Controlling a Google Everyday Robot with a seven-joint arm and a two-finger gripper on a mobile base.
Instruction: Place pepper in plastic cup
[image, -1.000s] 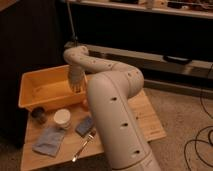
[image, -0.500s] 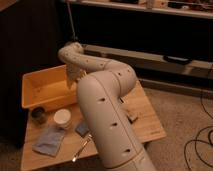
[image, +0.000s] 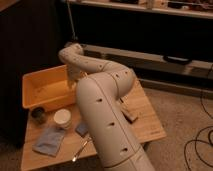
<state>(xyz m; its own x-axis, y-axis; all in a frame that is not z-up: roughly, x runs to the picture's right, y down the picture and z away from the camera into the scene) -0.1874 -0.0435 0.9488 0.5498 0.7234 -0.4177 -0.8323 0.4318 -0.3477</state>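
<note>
A large white robot arm (image: 105, 120) fills the foreground, rising from the bottom edge and bending back over a small wooden table (image: 145, 125). Near the table's front edge, a folded blue-grey cloth (image: 49, 141) is seen at the left, with a slim utensil (image: 81, 149) lying diagonally just beside it and a small blue object (image: 82, 129) close against the arm. Further in, a white cup (image: 63, 118) is set near the middle, and a small dark cup (image: 38, 114) sits near it, towards the left edge. A small brown object (image: 129, 115) lies on the right half of the table, right of the arm. Behind these, a yellow bin (image: 45, 90) occupies the table's back left corner. The gripper (image: 76, 84) is reached down at the bin's right end, largely hidden by the arm's own links; its fingers cannot be made out, but they are part open; whether anything is held cannot be told. The pepper cannot be picked out anywhere on the table. Beyond the table, dark shelving is seen.
</note>
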